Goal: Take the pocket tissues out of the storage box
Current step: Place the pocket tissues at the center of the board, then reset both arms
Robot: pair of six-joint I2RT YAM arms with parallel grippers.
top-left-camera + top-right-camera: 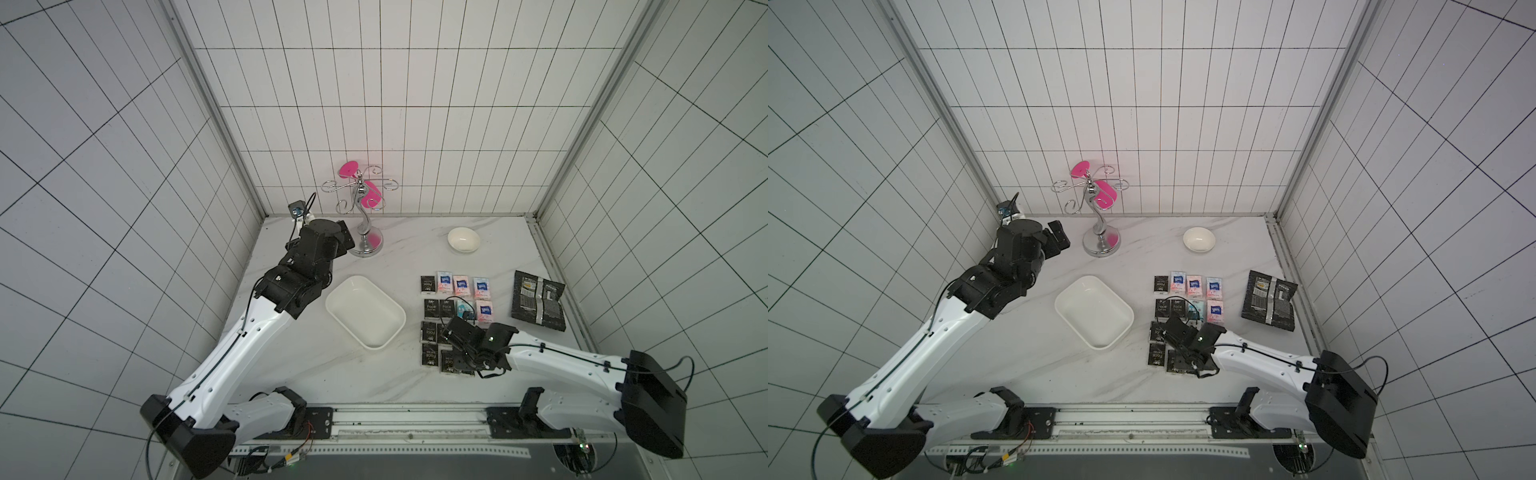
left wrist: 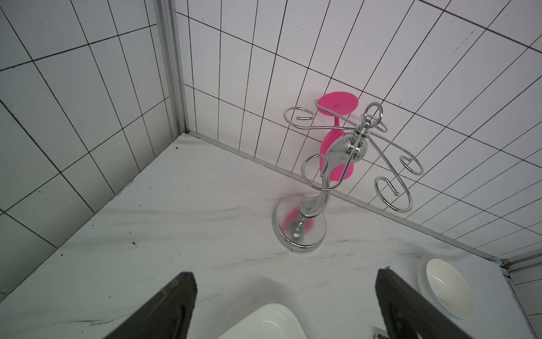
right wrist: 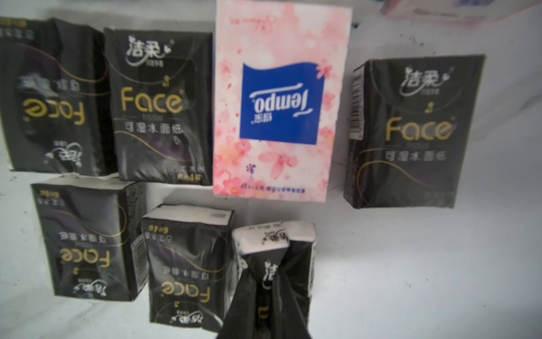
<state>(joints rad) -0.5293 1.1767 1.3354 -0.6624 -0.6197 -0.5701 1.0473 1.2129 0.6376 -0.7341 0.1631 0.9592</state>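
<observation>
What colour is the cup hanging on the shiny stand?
The cup is bright pink; the left wrist view shows it best.

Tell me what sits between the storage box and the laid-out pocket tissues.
Nothing: only a bare strip of marble table separates the storage box from the pocket tissues, as both top views show.

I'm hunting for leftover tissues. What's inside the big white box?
The storage box shows only its bare white bottom in both top views; nothing covers it. The pocket tissues lie outside on the table.
</observation>
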